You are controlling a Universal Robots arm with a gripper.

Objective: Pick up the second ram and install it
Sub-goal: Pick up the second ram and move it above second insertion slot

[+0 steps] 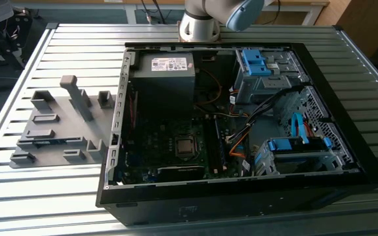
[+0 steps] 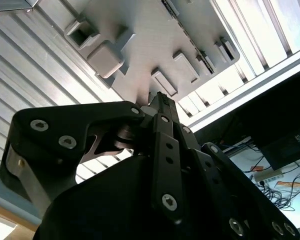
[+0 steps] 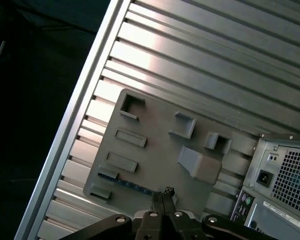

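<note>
Surface: a ribbed metal surface (image 1: 77,49) carries a grey holder tray (image 1: 64,123) close to its edge at the exterior view's left, and an open computer case (image 1: 241,201) on its middle part
Arm: the base of the arm (image 1: 199,24) stands at the far edge of the surface, behind the case
Second ram: the second ram (image 3: 131,184) is in the tray, standing on its long edge in a slot along one edge of the tray, with a small grey block at one end of it; nothing touches it
Fingers: in both wrist views the fingers (image 2: 162,130) are pressed together with nothing between them; they hang over the tray, apart from the ram, and in the first wrist view their tips point near one end of it
State of the work: the ram is not yet picked up, and I judge that the fingers are high above it
How it will handle: probably very light, stiff and thin, but fragile; the flat faces are smooth and may slip, and a sideways push could tilt it in the slot
Where to hold: I judge the best place is the free upper long edge near its middle, one finger on each flat face, away from the contact edge down in the slot
</note>
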